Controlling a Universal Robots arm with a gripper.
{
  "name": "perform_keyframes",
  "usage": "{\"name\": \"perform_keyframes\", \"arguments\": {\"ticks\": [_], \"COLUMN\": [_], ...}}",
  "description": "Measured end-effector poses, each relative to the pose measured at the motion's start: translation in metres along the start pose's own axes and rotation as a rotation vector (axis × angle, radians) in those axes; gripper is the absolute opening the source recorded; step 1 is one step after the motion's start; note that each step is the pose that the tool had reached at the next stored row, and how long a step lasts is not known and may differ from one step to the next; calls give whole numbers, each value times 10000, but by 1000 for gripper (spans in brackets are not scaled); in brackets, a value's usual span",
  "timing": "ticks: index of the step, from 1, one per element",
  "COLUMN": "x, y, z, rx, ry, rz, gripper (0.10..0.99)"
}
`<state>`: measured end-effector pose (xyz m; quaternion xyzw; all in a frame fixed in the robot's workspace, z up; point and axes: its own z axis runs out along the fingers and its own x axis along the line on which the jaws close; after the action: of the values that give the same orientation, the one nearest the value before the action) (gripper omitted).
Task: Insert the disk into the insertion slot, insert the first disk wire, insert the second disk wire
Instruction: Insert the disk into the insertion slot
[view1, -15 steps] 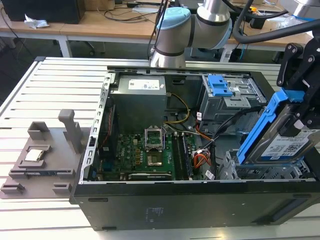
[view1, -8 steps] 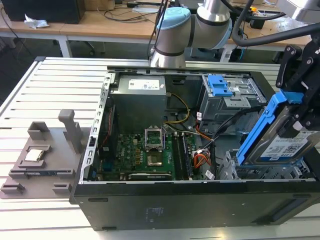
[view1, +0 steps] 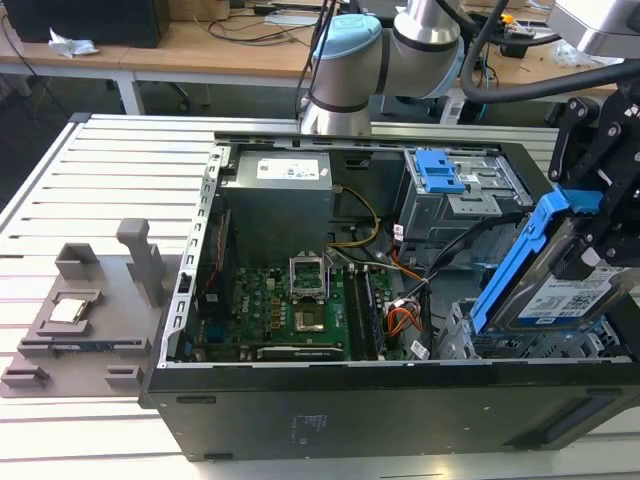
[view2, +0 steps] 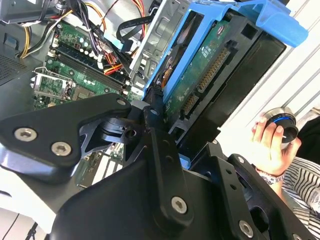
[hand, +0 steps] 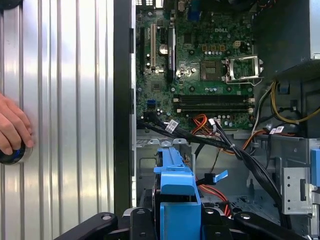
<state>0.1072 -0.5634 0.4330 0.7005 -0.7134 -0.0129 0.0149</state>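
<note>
Black claw (view1: 597, 245) aslant around tilted disk (view1: 566, 297)

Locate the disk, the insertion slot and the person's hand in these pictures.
disk (view1: 575, 295): exterior view, on its white-and-blue label.
insertion slot (view1: 453, 336): exterior view, on the cage's perforated side wall.
hand (view2: 269, 146): second wrist view, mid-hand.

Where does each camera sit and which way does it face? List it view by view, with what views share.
Exterior view: off the arm, raised, looking down into the open case; shows the arm and the gripper holding the disk.
First wrist view: on the wrist, looking past the gripper and disk onto the motherboard.
Second wrist view: on the wrist, beside the gripper, facing the disk's circuit-board side.
Shared: the disk in all three; a person's hand in both wrist views.
</note>
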Motion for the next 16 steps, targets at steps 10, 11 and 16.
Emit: {"name": "perform_keyframes", "arguments": {"ticks": [10,11,16], "x": [0,0,-19], "y": [-2,-2,1], "z": [55,50,-27], "rx": [0,1,0], "ry": [2,-4,1], "rz": [1,0,-1], "gripper": [361,361,361]}}
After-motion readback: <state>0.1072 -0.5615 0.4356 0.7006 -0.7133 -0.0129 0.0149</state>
